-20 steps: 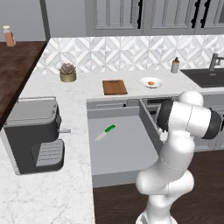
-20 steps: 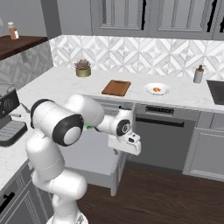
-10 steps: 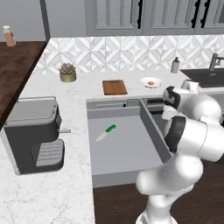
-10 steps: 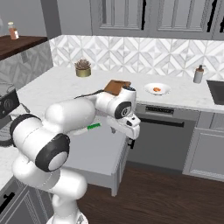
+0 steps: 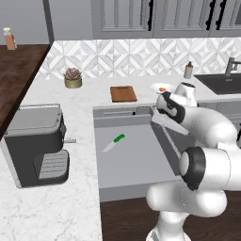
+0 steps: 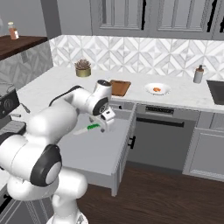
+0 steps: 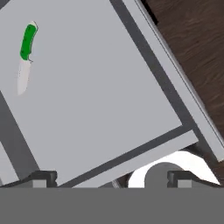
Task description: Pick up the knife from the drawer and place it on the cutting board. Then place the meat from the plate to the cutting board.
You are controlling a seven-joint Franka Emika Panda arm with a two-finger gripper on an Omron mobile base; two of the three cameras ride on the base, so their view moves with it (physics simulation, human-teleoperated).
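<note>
- the knife (image 5: 114, 142) lies flat on the floor of the open drawer (image 5: 136, 164), toward its left side and back half, green handle pointing away from the robot, blade toward the front; nothing touches it.
- in the hand view the knife (image 7: 25, 57) sits far up in the corner, so the hand is judged not lined up over it yet.
- the gripper (image 6: 106, 124) hangs above the drawer's right side, fingers spread wide and empty, likely because it is readying for a descent onto the handle.
- the board (image 5: 123, 93) rests on the counter just behind the drawer, bare, a short carry for the knife.
- the plate (image 6: 157, 89) stands right of the board, near but apart, with the meat (image 6: 156, 90) on it, left for the second step.
- a coffee machine (image 5: 37, 143) stands left of the drawer, well apart from the path.
</note>
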